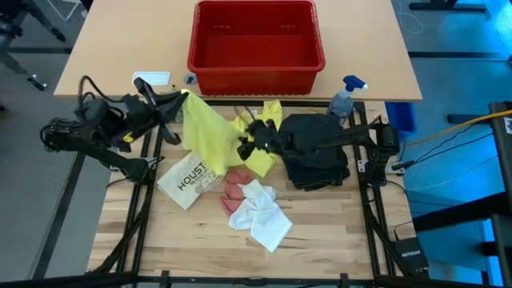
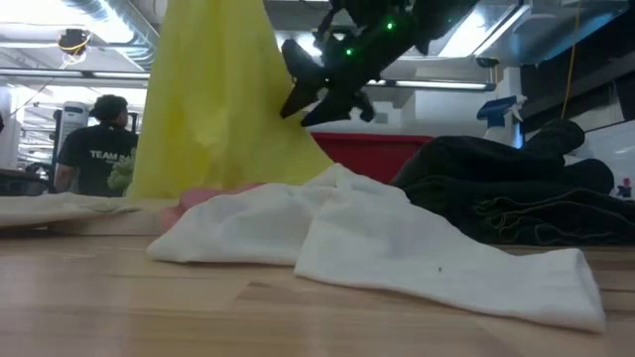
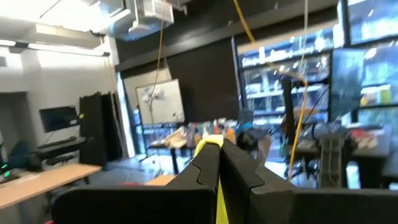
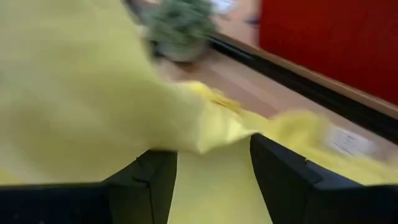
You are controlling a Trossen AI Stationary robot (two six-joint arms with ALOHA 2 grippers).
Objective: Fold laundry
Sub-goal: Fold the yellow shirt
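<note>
Yellow T-shirt (image 1: 210, 132) is hanging lifted at the table's centre, its long axis slanting from the left gripper (image 1: 186, 96), pinched shut on its upper corner, down toward the right gripper (image 1: 250, 140), whose fingers are standing apart around the lower edge. Black trousers (image 1: 316, 148) are lying bunched beside it. Red basket (image 1: 254, 44) is showing nothing inside

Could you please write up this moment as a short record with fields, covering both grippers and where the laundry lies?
left gripper: shut on a corner of the yellow T-shirt, holding it up off the table
right gripper: open, at the shirt's other side, cloth between its fingers
black trousers: heaped to the right of the shirt
white cloth: crumpled near the front
pink cloth: partly under the white cloth
red basket: behind, nothing visible inside
</note>
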